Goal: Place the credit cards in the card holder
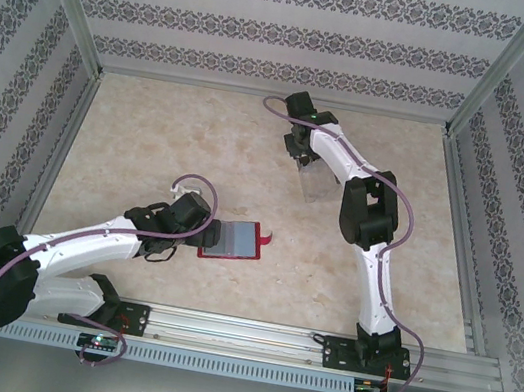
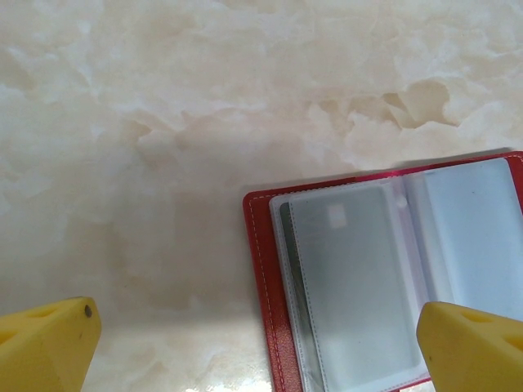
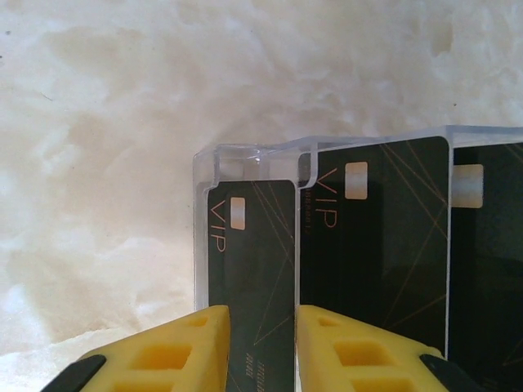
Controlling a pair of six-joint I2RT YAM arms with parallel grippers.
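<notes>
top view / card holder (image 1: 231, 239): lies open & flat on the desk (image 1: 151, 136), grey-blue inside up, just beside the tip of the left arm (image 1: 81, 245).
top view / clear stand (image 1: 313, 182): farther back, well apart from the card holder, under the tip of the right arm (image 1: 369, 220); cards too small to make out here.
left wrist / card holder: open, clear sleeves face up; a dark strip sits under the left sleeve, cant tell if it's a card.
left wrist / left fingers (image 2: 49, 347): spread as wide as they go, nothing held; one tip over bare desk, the other over the holder's sleeve, contact cant tell.
right wrist / credit cards (image 3: 384, 237): three black cards stand side by side in the clear stand's slots.
right wrist / right fingers (image 3: 172, 351): mostly closed, narrow gap; the left card (image 3: 253, 269) shows thru the gap; no firm hold visible.
handling, cards: prob. light, thin, stiff, slick; best pinched across both faces at the edge clear of the slot, then lifted straight out.
handling, stand: prob. light, may tip or slide w/ the pull.
handling, holder: soft, sleeves floppy & tight; likely needs pinning down.
</notes>
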